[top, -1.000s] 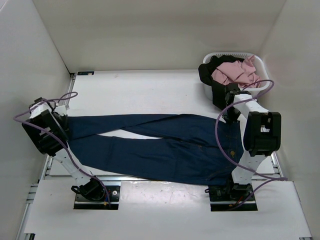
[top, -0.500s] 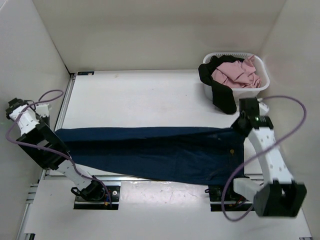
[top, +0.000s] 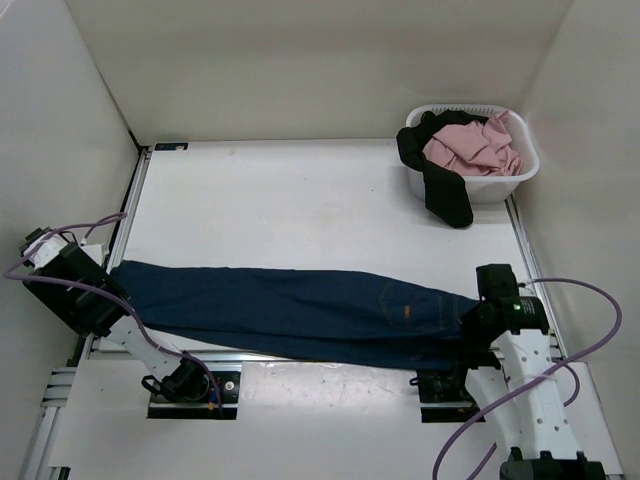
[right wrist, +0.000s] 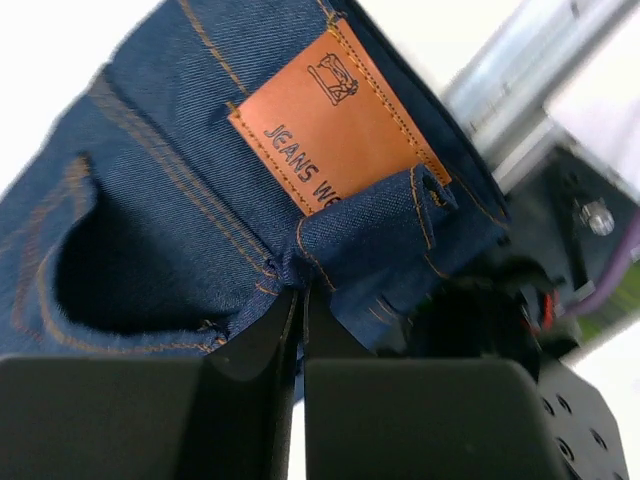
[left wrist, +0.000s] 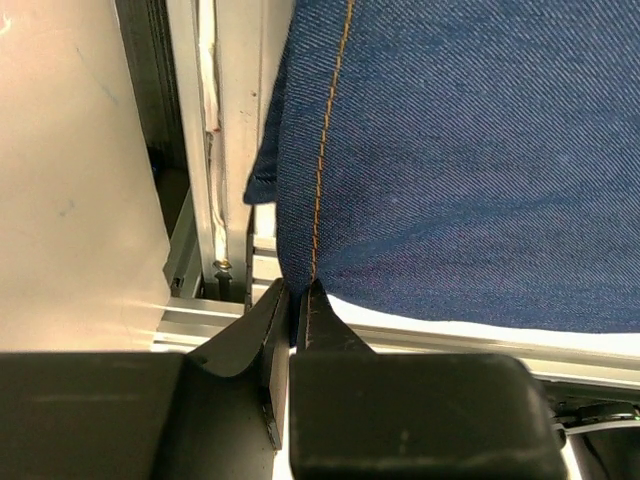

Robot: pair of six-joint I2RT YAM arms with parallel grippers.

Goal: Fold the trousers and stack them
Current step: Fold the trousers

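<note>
The dark navy denim trousers (top: 290,310) lie folded lengthwise into one long band across the near part of the table, legs to the left, waist to the right. My left gripper (top: 112,272) is shut on the leg ends; in the left wrist view its jaws (left wrist: 298,292) pinch the denim (left wrist: 460,150) along an orange seam. At the waist, my right gripper (top: 470,318) is shut on the waistband; the right wrist view shows the jaws (right wrist: 300,295) clamping a belt loop under the tan patch (right wrist: 335,115).
A white basket (top: 520,175) at the back right holds a pink cloth (top: 470,145) and a black garment (top: 440,185) that hangs over its front rim. White walls enclose the table. Metal rails (top: 330,355) run along the near edge by the arm bases.
Both arms have pulled toward the near edge. The trousers, spread with legs apart a second ago, are now one narrow band, lying nearer the front.
</note>
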